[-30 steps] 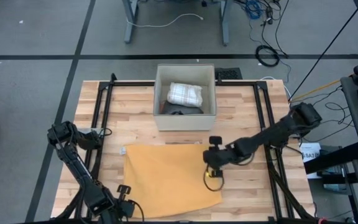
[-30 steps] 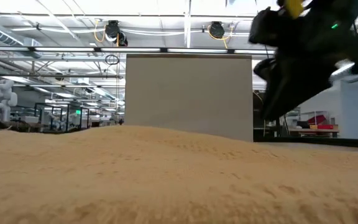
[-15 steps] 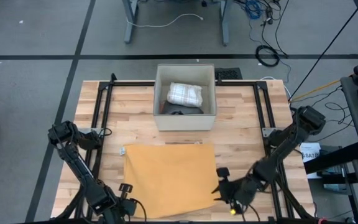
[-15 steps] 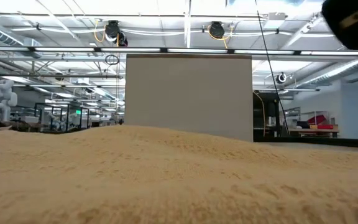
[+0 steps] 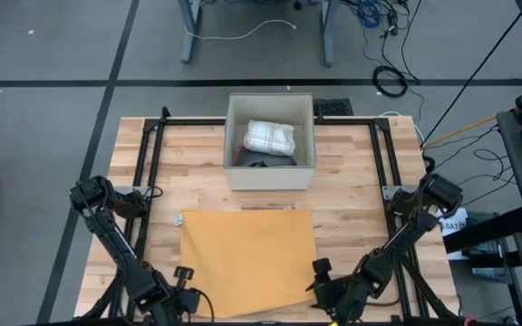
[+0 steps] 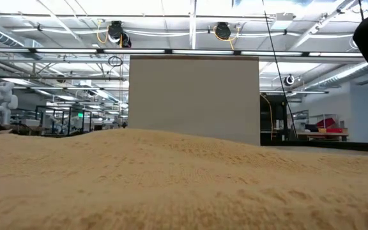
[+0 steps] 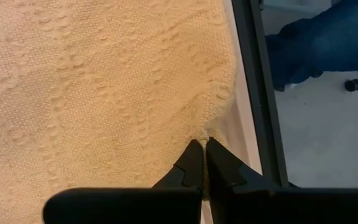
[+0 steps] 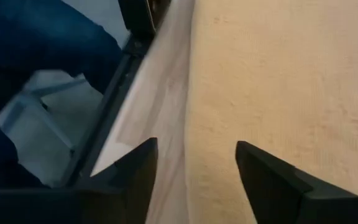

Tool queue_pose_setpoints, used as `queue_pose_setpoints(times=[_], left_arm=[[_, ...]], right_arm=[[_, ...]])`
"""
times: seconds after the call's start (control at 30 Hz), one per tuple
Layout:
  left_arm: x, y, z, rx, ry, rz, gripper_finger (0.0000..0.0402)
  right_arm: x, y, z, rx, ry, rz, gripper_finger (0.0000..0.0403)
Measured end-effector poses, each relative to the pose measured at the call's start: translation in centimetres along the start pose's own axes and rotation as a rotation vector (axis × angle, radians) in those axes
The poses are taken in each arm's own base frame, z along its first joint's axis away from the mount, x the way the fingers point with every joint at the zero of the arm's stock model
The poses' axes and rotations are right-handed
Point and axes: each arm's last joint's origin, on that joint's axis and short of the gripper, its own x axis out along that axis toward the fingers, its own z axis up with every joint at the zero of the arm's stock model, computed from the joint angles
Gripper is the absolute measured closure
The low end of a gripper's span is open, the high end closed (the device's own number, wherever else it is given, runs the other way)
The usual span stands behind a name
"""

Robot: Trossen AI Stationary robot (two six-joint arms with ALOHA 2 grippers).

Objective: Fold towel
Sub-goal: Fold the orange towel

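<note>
**Kid:** Yellow cloth! Where is the big yellow woven towel [image 5: 247, 261]?

**Helper:** It lies flat on the pale wooden worktop [image 5: 352, 195], at the near side, between the two arms. The left claw [image 7: 203, 151] is at the near left corner. Its two dark tips are pressed together, pinching the towel's edge.

**Kid:** And the other one?

**Helper:** The right claw [image 8: 196, 158] is at the near right corner. Its tips stand wide apart and hold nothing. One tip is over the towel's edge, one is over bare wood.

**Kid:** What should it do?

**Helper:** I think it should go low, slip one tip under the edge, and close only on the top of the corner. Then both corners should rise together, level, so the cloth does not twist.

**Kid:** What is farther back?

**Helper:** An open grey box [image 5: 271, 143], well apart from the towel, with a white checked folded cloth [image 5: 270, 137] inside.
</note>
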Motion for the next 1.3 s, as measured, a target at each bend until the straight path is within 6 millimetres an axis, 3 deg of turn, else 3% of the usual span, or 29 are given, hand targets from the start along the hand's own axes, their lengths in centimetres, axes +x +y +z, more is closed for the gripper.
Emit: queue_pose_setpoints(times=[0.13, 0.27, 0.43, 0.63, 0.77, 0.87, 1.0, 1.13, 1.3], left_arm=[[0.0, 0.0, 0.0, -0.003, -0.004, -0.003, 0.0399], [0.0, 0.0, 0.1, -0.003, -0.013, 0.007, 0.0398], [0.0, 0.0, 0.1, -0.003, -0.022, 0.015, 0.0397], [0.0, 0.1, 0.1, -0.002, -0.043, 0.037, 0.0397], [0.0, 0.2, 0.2, 0.026, -0.062, 0.065, 0.0397], [-0.7, 0.2, 0.5, 0.053, -0.080, 0.105, 0.0397], [-3.4, -0.8, 2.2, 0.117, -0.147, 0.165, 0.0397], [-7.9, -2.3, 4.1, 0.215, -0.273, 0.248, 0.0397], [-14.5, -4.9, 4.9, 0.333, -0.497, 0.344, 0.0397]], right_arm=[[0.2, 0.5, -0.2, -0.003, 0.085, -0.037, 0.0185], [0.6, 0.6, -1.3, 0.029, 0.154, -0.081, 0.0208], [0.9, 0.3, -2.2, 0.080, 0.208, -0.128, 0.0269], [0.8, 0.5, -1.8, 0.046, 0.205, -0.114, 0.0388], [0.1, 1.2, 0.2, 0.018, 0.196, -0.099, 0.0395], [-1.5, 2.1, 2.9, -0.029, 0.172, -0.089, 0.0400], [-5.1, 3.3, 7.0, -0.117, 0.109, -0.105, 0.0401], [-9.9, 4.2, 10.2, -0.192, 0.056, -0.102, 0.0401], [-15.7, 5.2, 12.9, -0.246, -0.072, -0.119, 0.0402]])
